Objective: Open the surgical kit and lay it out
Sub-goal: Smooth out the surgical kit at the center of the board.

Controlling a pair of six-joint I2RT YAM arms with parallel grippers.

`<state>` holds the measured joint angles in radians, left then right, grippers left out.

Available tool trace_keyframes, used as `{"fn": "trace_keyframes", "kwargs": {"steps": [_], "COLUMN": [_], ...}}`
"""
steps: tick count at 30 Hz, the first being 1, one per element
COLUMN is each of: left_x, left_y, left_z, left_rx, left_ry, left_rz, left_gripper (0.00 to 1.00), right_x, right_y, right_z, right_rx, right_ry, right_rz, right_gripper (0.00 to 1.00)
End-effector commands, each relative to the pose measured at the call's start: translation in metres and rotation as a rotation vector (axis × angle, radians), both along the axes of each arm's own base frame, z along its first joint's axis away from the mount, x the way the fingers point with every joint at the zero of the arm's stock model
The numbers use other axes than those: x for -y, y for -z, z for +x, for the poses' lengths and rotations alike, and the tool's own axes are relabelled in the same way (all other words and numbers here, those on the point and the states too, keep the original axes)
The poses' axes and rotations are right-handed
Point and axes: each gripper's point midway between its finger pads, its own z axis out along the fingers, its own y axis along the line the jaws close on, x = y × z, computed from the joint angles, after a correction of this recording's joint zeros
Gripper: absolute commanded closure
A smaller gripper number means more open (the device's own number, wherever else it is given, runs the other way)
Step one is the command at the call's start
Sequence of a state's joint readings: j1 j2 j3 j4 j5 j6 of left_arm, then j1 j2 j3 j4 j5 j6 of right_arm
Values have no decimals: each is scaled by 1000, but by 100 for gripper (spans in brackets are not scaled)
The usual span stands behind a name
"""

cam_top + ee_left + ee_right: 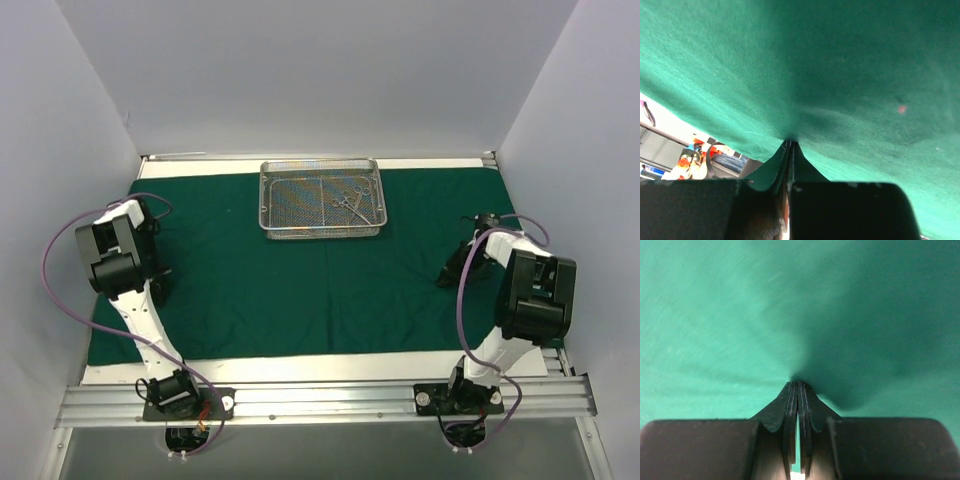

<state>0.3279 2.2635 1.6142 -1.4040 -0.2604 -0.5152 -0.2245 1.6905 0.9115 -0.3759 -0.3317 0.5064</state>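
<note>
Top view: dark green cloth [300,290] lies spread flat over a white desk [330,367]. L end effector [790,144] sits at the cloth's left edge, jaws pressed together w/ a pinch of cloth btwn the tips. R end effector [798,384] sits near the right edge, also narrow, cloth puckered up into its closed tips. A silver wire-mesh tray [320,232] rests on the cloth, well ahead of both end effectors and btwn them, by the far edge. Small silver scissor-handled instruments [350,203] lie inside the tray, right half.
</note>
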Motion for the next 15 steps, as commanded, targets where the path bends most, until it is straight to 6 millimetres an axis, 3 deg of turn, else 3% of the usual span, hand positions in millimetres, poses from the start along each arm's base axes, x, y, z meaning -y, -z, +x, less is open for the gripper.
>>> {"fn": "trace_keyframes", "kwargs": {"steps": [1,5,6,9,10,11,12,15], "left_x": [-7,-17,-15,-3,0,8,13,31], "left_y": [28,14,6,-20,-28,-36,-51,-70], "left_z": [12,21,26,38,41,41,43,40], "left_rx": [19,32,54,130,155,173,222,279], "left_ry": [-15,36,48,47,41,29,16,-21], "left_rz": [-8,52,59,48,46,25,27,-3], "left_gripper": [98,98,98,98,98,98,98,96], "right_x": [44,32,22,9,9,7,0,-10], "right_y": [23,13,7,-31,-57,-69,-80,-98], "right_z": [-57,-56,-53,-30,-10,-2,6,30], "right_rx": [-258,-218,-195,-73,27,67,104,166], "right_ry": [-30,-32,-42,-84,-95,-106,-124,-157], "right_rz": [-181,-127,-76,-67,-93,-102,-98,-64], "right_gripper": [100,100,100,100,100,100,100,100]}}
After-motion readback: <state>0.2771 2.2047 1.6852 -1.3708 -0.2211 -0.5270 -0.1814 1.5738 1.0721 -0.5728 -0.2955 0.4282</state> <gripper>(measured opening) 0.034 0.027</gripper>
